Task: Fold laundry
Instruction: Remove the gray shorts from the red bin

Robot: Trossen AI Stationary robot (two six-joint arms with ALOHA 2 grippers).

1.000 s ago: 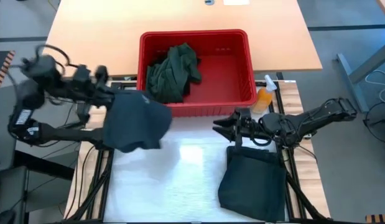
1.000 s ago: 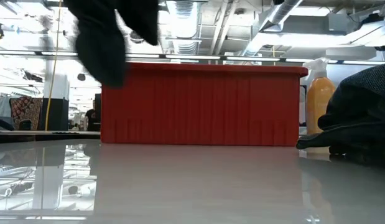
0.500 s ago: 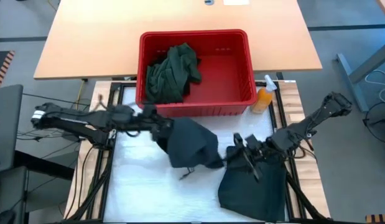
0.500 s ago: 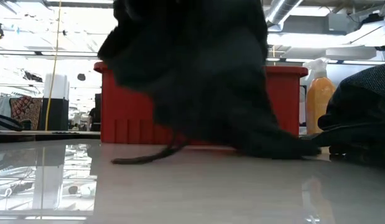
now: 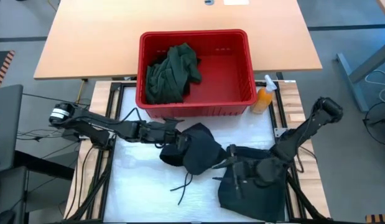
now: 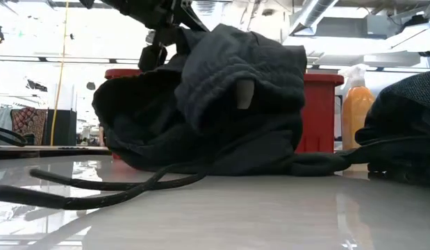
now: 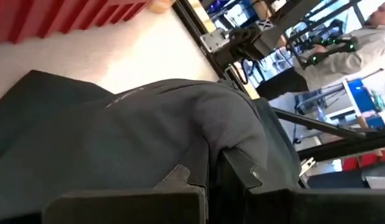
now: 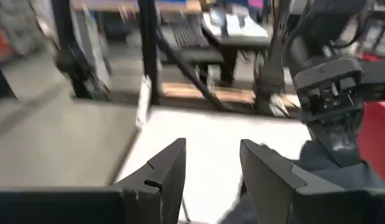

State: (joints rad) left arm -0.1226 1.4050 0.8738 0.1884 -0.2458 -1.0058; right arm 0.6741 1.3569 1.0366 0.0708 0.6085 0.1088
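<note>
A dark teal garment (image 5: 198,150) with drawstrings (image 5: 183,185) lies heaped on the white table top, in front of the red basket; the low view shows the garment (image 6: 221,111) bunched high. My left gripper (image 5: 171,140) is shut on its left upper part. A second dark garment (image 5: 254,190), folded, lies flat at the near right. My right gripper (image 5: 234,172) is open at that garment's left edge, pointing toward the table's left. A green garment (image 5: 173,71) lies in the basket. My left gripper (image 7: 214,167) pinches a raised fold of the dark teal garment (image 7: 208,134) between its two fingers. It comes in from the table's left, slanting down. The garment's lower part and its drawstrings (image 6: 117,189) rest on the table, slack.
The red basket (image 5: 192,34) stands at the far middle, and an orange spray bottle (image 5: 265,96) stands by its right corner. Bare white table (image 5: 142,186) lies at the near left. A person stands in the room beyond the table.
My left gripper has swung from the table's far left, raised, toward the middle and down, carrying the dark teal garment. The garment hung clear of the table and now lies heaped on it with its drawstrings trailing. My right gripper has moved toward the near edge.
</note>
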